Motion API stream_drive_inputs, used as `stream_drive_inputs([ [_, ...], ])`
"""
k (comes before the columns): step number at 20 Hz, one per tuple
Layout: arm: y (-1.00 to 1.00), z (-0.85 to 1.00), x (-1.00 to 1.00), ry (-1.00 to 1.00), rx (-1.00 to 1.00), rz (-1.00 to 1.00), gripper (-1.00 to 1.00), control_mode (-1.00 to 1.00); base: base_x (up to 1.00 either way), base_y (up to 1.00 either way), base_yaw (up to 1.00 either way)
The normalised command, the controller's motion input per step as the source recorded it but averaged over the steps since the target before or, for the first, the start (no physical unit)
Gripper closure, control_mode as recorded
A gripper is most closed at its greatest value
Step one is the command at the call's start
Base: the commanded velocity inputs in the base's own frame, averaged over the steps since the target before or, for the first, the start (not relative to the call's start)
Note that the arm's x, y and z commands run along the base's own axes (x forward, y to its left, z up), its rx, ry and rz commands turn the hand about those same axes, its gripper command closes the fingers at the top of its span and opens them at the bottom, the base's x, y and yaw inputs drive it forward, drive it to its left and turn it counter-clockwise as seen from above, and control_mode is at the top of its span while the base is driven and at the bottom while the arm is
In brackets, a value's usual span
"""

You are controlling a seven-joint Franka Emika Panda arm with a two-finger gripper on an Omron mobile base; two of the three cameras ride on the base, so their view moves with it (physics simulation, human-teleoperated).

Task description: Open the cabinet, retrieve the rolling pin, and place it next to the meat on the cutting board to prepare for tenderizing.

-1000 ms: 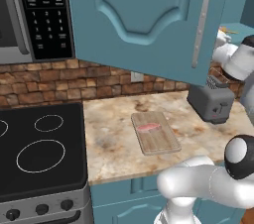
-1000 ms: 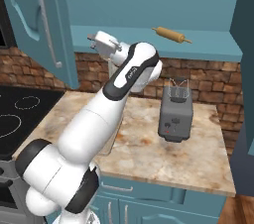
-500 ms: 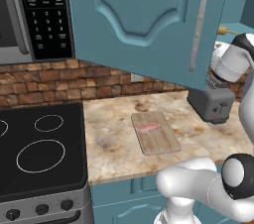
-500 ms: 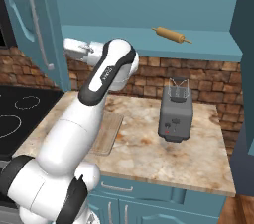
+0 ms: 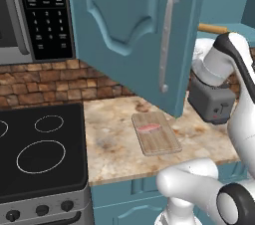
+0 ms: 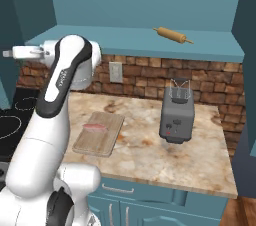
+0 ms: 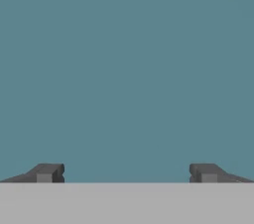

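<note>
Gripper agape — flat teal surface

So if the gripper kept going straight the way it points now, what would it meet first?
Most likely the cabinet door: the hand view looks along the open gripper at flat teal surface, with nothing between the fingertips. How far off that panel is cannot be judged from the pictures.
</note>
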Motion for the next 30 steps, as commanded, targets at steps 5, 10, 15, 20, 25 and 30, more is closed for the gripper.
stream_drive_inputs([
  [5,1.00,0.00,-0.16,-0.01,-0.07,0.07,-1.00,-1.00,0.00,0.00,0.00],
  [10,1.00,-0.03,-0.01,-0.03,-0.06,0.04,-1.00,-1.00,0.00,0.00,0.00],
  [15,1.00,-0.10,0.00,-0.07,-0.07,0.01,-1.00,-1.00,0.00,0.00,0.00],
  [20,0.79,-0.08,0.04,-0.09,-0.08,0.00,-1.00,-1.00,0.00,0.00,0.00],
  [25,-0.03,0.00,0.03,-0.07,-0.02,0.00,-1.00,-1.00,0.00,0.00,0.00],
  [30,-0.62,0.00,-0.07,-0.18,0.00,0.00,-1.00,-1.00,0.00,0.00,0.00],
])
